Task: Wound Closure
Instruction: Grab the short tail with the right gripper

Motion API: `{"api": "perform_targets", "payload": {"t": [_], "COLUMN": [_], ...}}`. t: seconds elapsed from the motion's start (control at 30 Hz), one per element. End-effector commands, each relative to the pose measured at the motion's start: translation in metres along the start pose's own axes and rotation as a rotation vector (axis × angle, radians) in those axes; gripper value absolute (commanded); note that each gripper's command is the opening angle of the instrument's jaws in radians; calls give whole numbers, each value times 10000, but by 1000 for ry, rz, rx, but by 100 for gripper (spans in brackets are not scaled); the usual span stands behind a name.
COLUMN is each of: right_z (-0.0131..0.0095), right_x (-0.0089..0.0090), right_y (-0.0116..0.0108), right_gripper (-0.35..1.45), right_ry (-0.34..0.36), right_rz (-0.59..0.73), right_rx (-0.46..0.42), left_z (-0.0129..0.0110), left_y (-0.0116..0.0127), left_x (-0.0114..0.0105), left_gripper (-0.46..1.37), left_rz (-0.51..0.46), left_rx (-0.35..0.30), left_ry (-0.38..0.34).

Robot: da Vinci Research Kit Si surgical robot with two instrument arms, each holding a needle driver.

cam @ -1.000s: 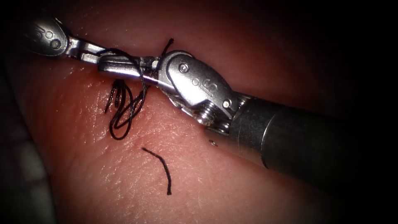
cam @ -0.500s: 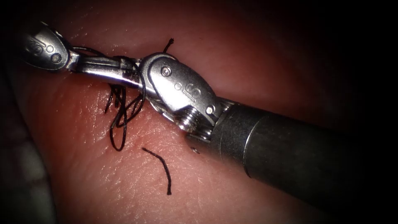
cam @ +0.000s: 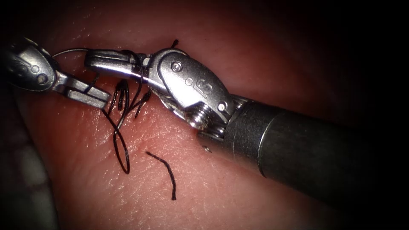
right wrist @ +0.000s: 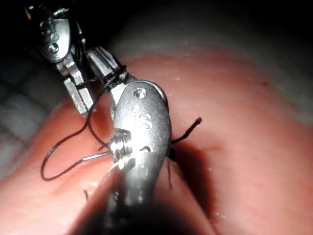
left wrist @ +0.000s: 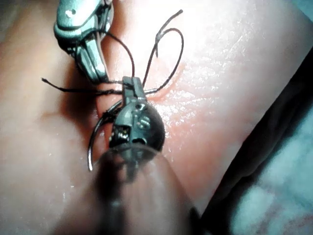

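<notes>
In the endoscope view the right claw [cam: 100, 59] is seen reaching in from the right over the tissue [cam: 221, 179], its jaws closed together and pointing left. Black thread [cam: 138, 70] is wrapped around these closed jaws in a loop; whether any thread is pinched between them cannot be told. The left claw [cam: 91, 96] is seen at the far left, just beside and slightly nearer than the right claw's tip, its jaws closed on a strand of the thread. From this grip a long loop of thread [cam: 121, 149] is draped down over the tissue, and more strands are bunched between the two tools. A thin, pale, curved line is seen arching from the left tool towards the right claw's tip; whether it is the needle cannot be told. A short cut end of thread [cam: 168, 170] is lying loose on the tissue, nearer than the tools and apart from the loop. Another short thread end [cam: 174, 43] is sticking up beyond the right tool's wrist.

In the left wrist view the left claw [left wrist: 131, 84] is shown closed on the thread [left wrist: 168, 54], close to the right claw [left wrist: 95, 68].
</notes>
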State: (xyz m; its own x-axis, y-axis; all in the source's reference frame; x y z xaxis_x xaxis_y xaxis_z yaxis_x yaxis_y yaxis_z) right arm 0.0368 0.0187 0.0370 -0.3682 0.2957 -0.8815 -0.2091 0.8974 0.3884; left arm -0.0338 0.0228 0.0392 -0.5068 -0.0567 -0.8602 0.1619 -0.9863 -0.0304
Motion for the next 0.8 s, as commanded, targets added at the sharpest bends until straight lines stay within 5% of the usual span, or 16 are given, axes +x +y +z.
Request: {"api": "perform_targets", "payload": {"t": [0.03, 0.33, 0.6, 0.73, 0.8], "right_z": [1, -1, -20, -24, -27], "right_x": [-2, -5, -13, -13, -12], "right_y": [1, -2, -17, -17, -19], "right_gripper": [-35, -35, -30, 35, 51], "right_ry": [-9, -70, -57, -87, -116], "right_rz": [-3, 103, 397, 454, 486], "right_rx": [-24, -217, -461, -544, -578], "left_z": [1, 5, 10, 11, 11], "left_y": [1, 15, 14, 15, 16], "left_x": [-1, -5, 1, 4, 5], "left_gripper": [-35, -35, -35, -35, -35], "left_rz": [0, -5, -9, -10, -10], "left_rx": [-8, -11, -7, -5, -5], "left_ry": [-1, -6, -9, -10, -10]}}
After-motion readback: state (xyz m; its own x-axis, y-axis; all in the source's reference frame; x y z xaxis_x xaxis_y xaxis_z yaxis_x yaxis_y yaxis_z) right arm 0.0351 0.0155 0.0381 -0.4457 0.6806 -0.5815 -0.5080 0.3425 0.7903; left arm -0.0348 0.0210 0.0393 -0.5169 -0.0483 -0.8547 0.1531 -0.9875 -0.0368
